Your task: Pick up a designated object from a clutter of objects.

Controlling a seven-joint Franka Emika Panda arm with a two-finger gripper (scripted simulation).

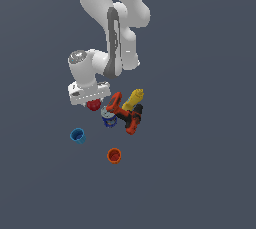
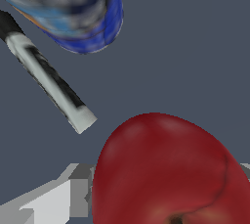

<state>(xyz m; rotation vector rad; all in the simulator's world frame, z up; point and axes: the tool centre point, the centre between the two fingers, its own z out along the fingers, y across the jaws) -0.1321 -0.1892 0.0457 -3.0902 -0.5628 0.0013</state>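
Note:
The designated object, a glossy dark-red apple (image 1: 94,105), sits directly under the white hand in the exterior view. It fills the near part of the wrist view as the apple (image 2: 166,174), with its dimple at the frame's edge. My gripper (image 1: 92,101) straddles it. A grey finger (image 2: 73,196) presses on one side and a sliver of the other finger (image 2: 244,169) touches the opposite side, so the gripper (image 2: 166,189) is shut on the apple. The rest of the clutter lies just to the exterior view's right.
A blue can (image 1: 108,117) (image 2: 78,12) lies close beside the apple. Beyond it are a red-and-black drill (image 1: 127,115) and a yellow bottle (image 1: 134,98). A blue cup (image 1: 77,135) and an orange cup (image 1: 114,155) stand apart. A black-and-white stick (image 2: 51,83) lies near the can.

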